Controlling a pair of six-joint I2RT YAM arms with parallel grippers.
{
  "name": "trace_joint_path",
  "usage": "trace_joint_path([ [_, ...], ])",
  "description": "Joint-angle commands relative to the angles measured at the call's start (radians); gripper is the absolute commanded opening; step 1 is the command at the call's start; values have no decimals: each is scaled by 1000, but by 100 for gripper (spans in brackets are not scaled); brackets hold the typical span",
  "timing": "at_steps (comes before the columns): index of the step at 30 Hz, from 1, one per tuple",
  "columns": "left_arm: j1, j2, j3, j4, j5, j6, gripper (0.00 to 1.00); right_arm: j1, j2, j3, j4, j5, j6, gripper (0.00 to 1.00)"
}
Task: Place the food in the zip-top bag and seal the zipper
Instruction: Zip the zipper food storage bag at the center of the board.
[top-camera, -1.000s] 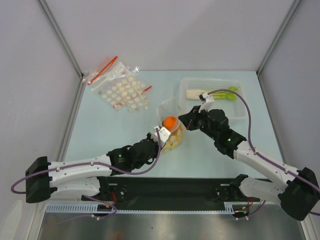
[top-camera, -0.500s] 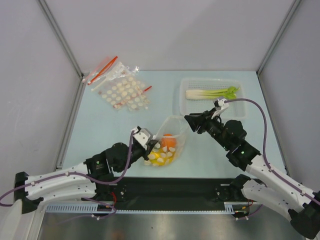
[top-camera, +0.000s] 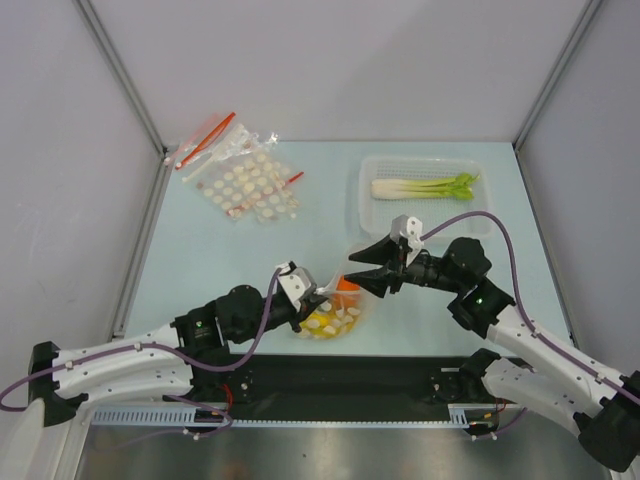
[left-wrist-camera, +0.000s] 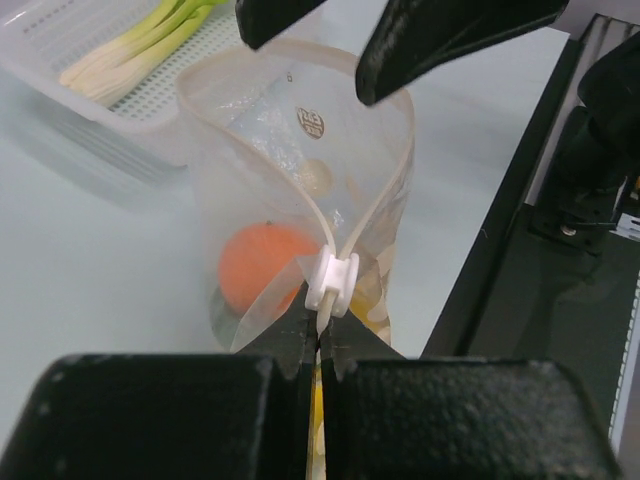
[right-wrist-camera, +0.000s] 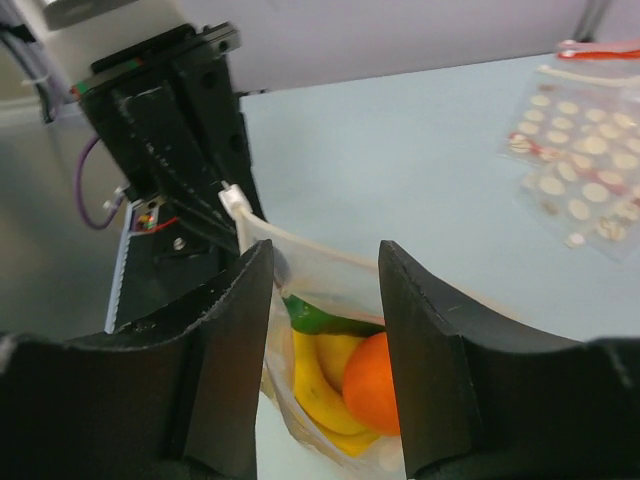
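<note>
Left end effector (left-wrist-camera: 320, 338) pinches the zip-top bag (left-wrist-camera: 262, 135) at its zipper (left-wrist-camera: 366, 224), while the right end effector (right-wrist-camera: 322, 285) hangs spread over its mouth.

The left hand (top-camera: 312, 292) seems to pinch the edge of the dotted bag (top-camera: 335, 318), orange (top-camera: 346, 287) showing inside; the right hand (top-camera: 355, 270) hangs spread over its mouth. A leek (top-camera: 425, 186) lies in the white basket (top-camera: 440, 212).
</note>
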Motion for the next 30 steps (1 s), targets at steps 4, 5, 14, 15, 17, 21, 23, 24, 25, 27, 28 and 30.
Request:
trace_joint_path([
  [4,1,-2,38,32,138,20,0,42,24,95,-42,-262,-150,53],
  [5,1,1,38,34,149,18,0,54,23,100,-59,-251,-179,53],
  [14,1,40,61,17,216,18,0,157,49,104,-142,-216,-331,54],
  [15,2,44,63,16,219,18,0,166,58,104,-147,-210,-342,52],
  [17,2,47,66,16,227,17,0,174,70,106,-153,-205,-362,51],
  [21,2,44,64,16,238,17,0,177,101,124,-171,-193,-363,44],
  [23,1,44,64,16,244,15,0,180,110,129,-173,-188,-360,43],
  [24,1,42,64,16,244,15,0,180,112,129,-173,-190,-362,42],
  [25,1,41,66,16,242,14,0,182,116,132,-173,-190,-362,38],
  [27,1,44,67,12,244,14,0,183,118,135,-179,-184,-362,29],
  [28,1,42,67,12,241,14,0,183,115,135,-179,-184,-362,25],
  [30,1,42,67,11,232,12,0,183,110,135,-175,-187,-352,12],
])
